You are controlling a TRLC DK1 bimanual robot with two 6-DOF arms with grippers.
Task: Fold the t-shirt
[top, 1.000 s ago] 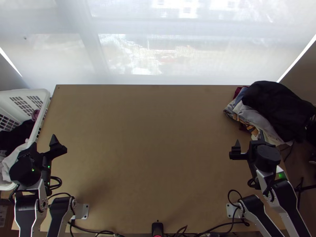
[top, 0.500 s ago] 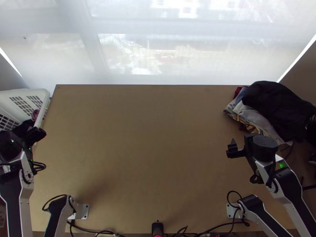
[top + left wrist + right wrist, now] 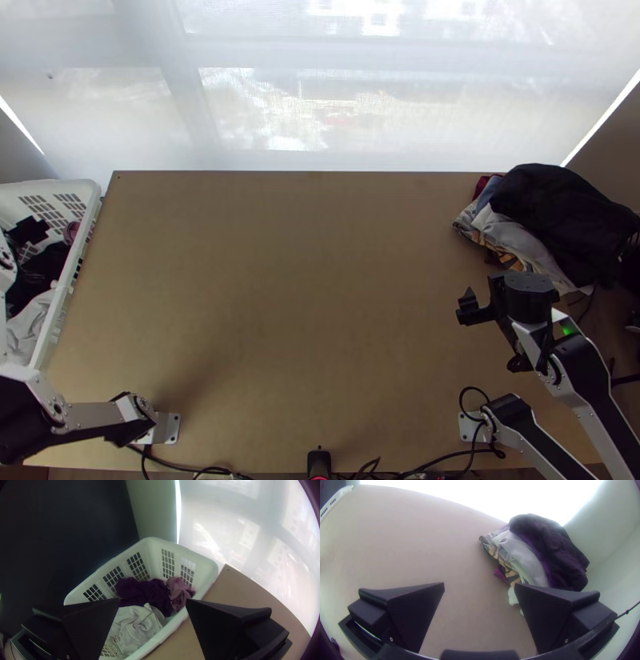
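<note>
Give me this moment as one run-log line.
left gripper: open, over white basket of clothes | right gripper: open, empty, near clothes pile | folding: not begun

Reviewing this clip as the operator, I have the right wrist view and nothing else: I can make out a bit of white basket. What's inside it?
Observer: Bunched clothes: a dark purple cloth, a pink cloth and a pale cloth.
Operator: Where is the left gripper?
Observer: The left gripper is above the basket.
Operator: Has it got hold of any of them?
Observer: No, its fingers stand apart with nothing pinched between them.
</note>
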